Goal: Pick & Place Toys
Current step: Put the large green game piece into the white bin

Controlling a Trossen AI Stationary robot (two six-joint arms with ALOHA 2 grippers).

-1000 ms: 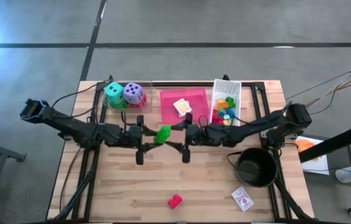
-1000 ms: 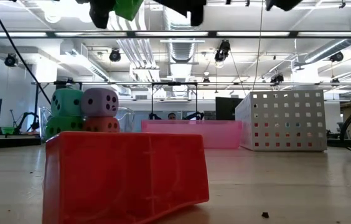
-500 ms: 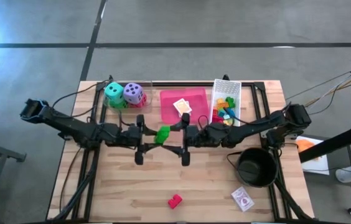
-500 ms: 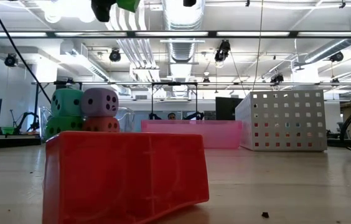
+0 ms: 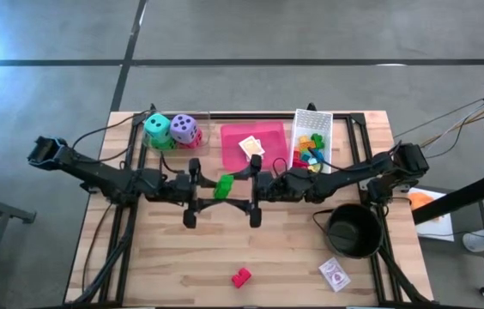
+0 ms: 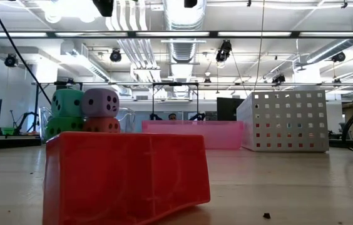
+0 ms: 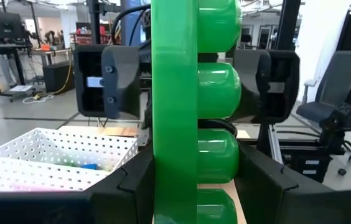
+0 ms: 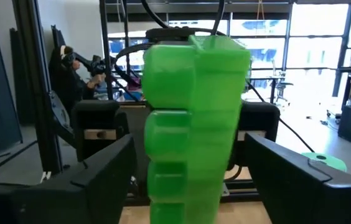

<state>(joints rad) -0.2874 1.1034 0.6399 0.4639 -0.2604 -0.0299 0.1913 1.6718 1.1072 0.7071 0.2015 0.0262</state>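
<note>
white mesh basket (image 5: 324, 123) far edge | pink tray (image 5: 272, 146) beside it | black pot (image 5: 353, 230) near right

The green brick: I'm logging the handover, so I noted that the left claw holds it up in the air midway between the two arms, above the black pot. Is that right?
Not above the black pot. The high view shows the left claw holding the green brick in the air between the two arms, over bare table near the pink tray; the pot sits off by the right arm.
</note>
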